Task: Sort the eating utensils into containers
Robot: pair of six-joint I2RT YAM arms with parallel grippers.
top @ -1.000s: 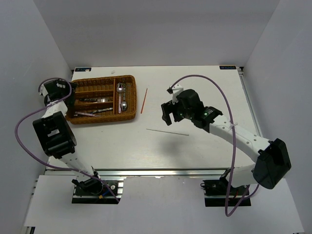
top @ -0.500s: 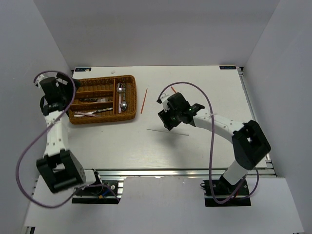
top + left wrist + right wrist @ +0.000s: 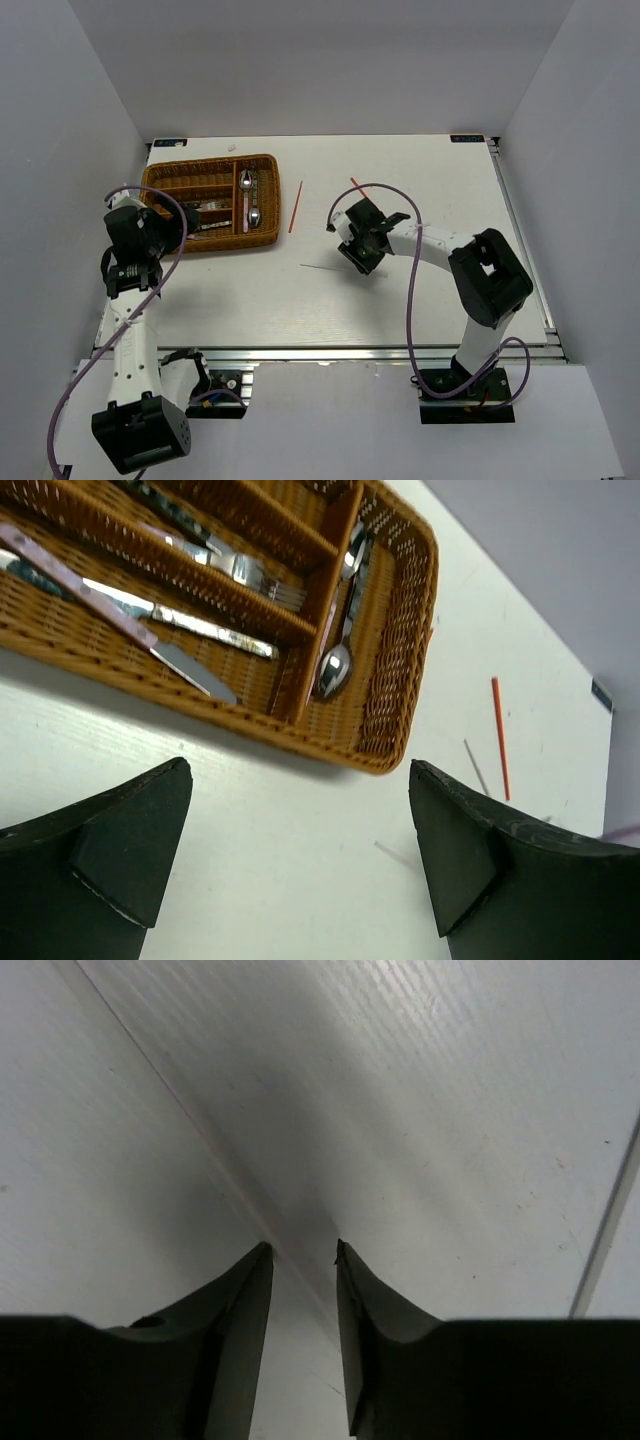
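Left claw [image 3: 300, 765]: fingers spread wide, holding nothing. It has drawn back from the tray's left end toward the near edge.
Brown woven wicker cutlery tray [image 3: 210, 160]: just ahead of the left claw, with silver and pink-handled utensils [image 3: 200, 628] lying in its compartments.
Thin red-orange chopstick [image 3: 295, 206]: on the white table [image 3: 450, 200], between the two claws, unmoved.
Thin pale stick [image 3: 180, 1110]: runs between the right claw's fingers.
Right claw [image 3: 303, 1245]: has dropped to the table and narrowed from wide. A slim gap remains, and the stick is not pinched.

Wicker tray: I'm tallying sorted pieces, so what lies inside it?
In the wicker tray: spoons in the end compartment, a fork and knives in the long ones. The left arm covers its near-left corner from above, so no full count.
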